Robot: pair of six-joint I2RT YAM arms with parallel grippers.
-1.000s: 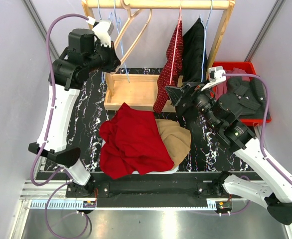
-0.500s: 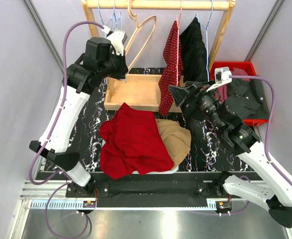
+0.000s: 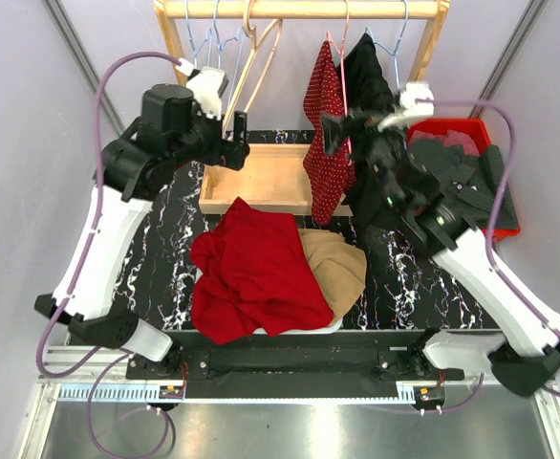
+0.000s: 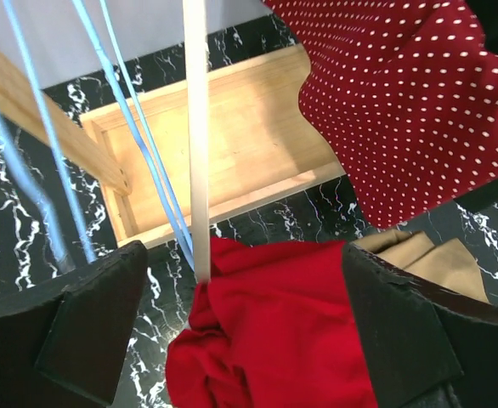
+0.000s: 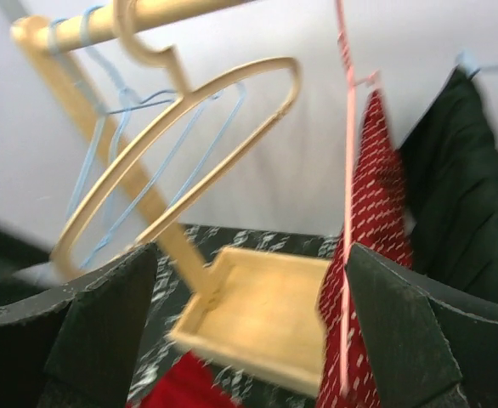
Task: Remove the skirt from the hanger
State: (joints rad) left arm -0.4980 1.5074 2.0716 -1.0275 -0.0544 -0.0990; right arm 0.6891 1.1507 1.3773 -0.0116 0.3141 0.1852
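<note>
My right gripper (image 3: 331, 134) is wide open and holds nothing. The skirt (image 5: 370, 200) hangs just right of its centre, on a thin pink wire hanger (image 5: 348, 127). I judge I should close on the soft dotted cloth below the wire, not on the slippery wire itself, then pull down gently. My left gripper (image 3: 234, 148) is also open and empty, near the smooth wooden hanger (image 3: 253, 67).
</note>
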